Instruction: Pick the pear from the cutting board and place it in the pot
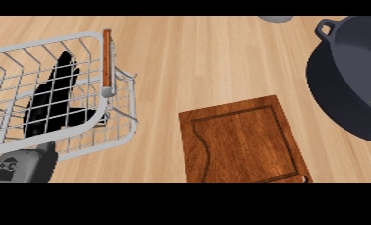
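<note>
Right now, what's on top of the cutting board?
Nothing shows on the cutting board: bare wood, no pear. Its near edge runs out of view, so that strip is unseen.

We look down on a pale wooden surface (pixel 203 57) that fills the view from edge to edge, its grain running in long streaks across it. The light falls soft and even, with no hard shadows. On the left stands a white wire basket (pixel 51 42), and at the top edge we glimpse a small grey rounded thing (pixel 276 18).
</note>
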Robot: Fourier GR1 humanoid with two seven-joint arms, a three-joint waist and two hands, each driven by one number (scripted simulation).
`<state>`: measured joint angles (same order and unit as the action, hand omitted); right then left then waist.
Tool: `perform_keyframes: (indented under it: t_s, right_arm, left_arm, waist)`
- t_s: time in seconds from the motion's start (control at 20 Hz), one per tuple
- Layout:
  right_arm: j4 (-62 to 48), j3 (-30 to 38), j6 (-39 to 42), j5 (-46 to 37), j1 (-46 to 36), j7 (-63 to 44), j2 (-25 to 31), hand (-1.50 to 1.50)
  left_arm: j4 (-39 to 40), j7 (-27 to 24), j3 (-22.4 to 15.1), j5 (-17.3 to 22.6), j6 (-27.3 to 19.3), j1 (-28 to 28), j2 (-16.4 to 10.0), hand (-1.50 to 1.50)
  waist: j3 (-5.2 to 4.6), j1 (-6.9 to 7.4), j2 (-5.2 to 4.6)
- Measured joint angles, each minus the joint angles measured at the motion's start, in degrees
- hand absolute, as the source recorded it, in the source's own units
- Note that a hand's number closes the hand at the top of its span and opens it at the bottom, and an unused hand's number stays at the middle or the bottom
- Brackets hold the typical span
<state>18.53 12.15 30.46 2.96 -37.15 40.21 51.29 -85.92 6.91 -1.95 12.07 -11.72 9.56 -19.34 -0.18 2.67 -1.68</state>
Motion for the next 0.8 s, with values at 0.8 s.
perform_keyframes:
  t_s: [0.8]
  right_arm:
    - [0.35,1.55,5.99,3.45,1.89,-5.28,7.34,-1.50]
  left_arm:
    - [0.09,-1.29,0.80,-0.17,0.38,-0.37,0.63,0.00]
  waist:
    - [0.57,-0.20,-0.31]
